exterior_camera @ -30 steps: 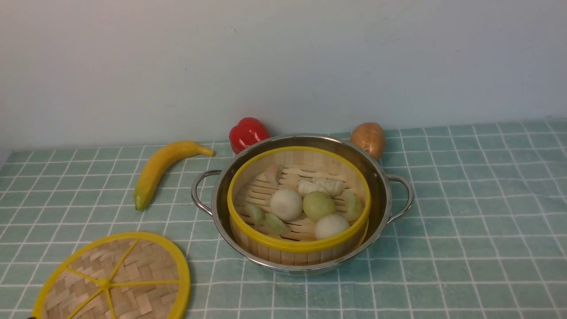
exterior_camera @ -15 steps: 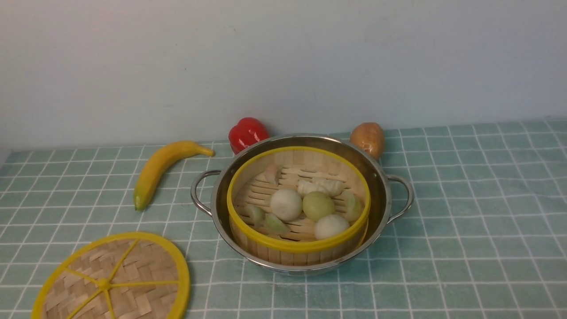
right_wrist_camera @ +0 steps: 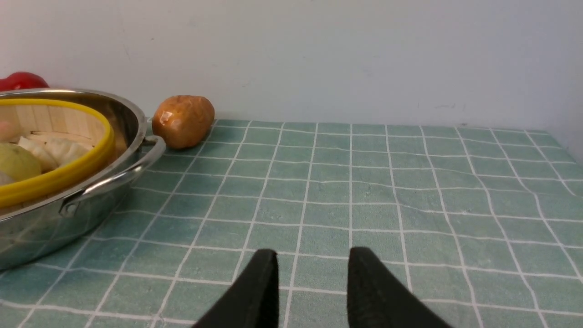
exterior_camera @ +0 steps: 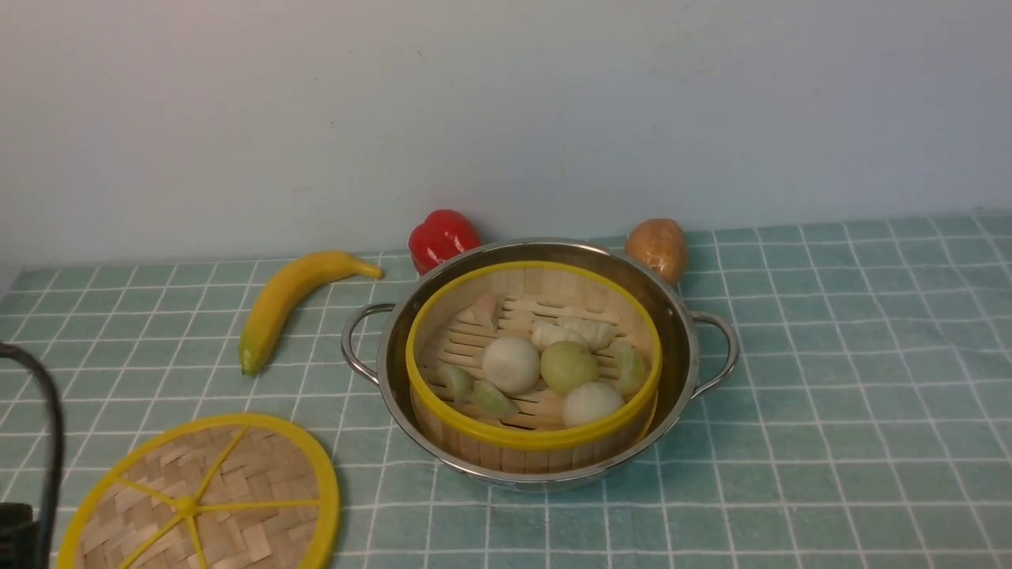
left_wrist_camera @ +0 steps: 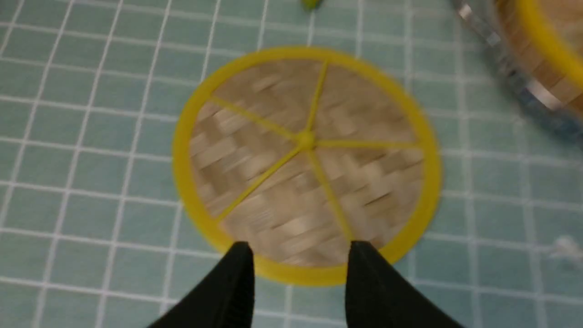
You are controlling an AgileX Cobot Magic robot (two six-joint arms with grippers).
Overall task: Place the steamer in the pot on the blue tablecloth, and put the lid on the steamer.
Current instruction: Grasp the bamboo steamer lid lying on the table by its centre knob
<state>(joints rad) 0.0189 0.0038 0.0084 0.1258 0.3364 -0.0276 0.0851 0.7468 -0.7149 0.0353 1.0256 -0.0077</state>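
Lid (left_wrist_camera: 305,155) pickup: what do my fingers have right now?

— Nothing. Your left gripper (left_wrist_camera: 299,247) shows both fingers (left_wrist_camera: 237,287) spread with a clear gap. They hang over the lid's yellow rim. Contact cannot be confirmed, because that view is blurred. Your right gripper (right_wrist_camera: 313,253) is likewise spread and empty, over bare blue tablecloth (exterior_camera: 830,395).

— Where does it lie, and which way does it point?

— It lies at the lower left of the front view, flat on the cloth with the spoked face up. It is well apart from the pot (exterior_camera: 678,340) at frame centre. A disc has no long axis. Its faces are level, and five spokes radiate from a central hub. The steamer (exterior_camera: 531,439) already sits inside the pot, uncovered.

— How will it handle?

— Expect a light part. The plastic rim is probably stiff but smooth, so it may slip. The woven panel looks thin and likely flexes, so do not load it. Take hold at the rim, preferably where a spoke joins it. Because the disc lies flat, working a finger under the edge is the likely difficulty.
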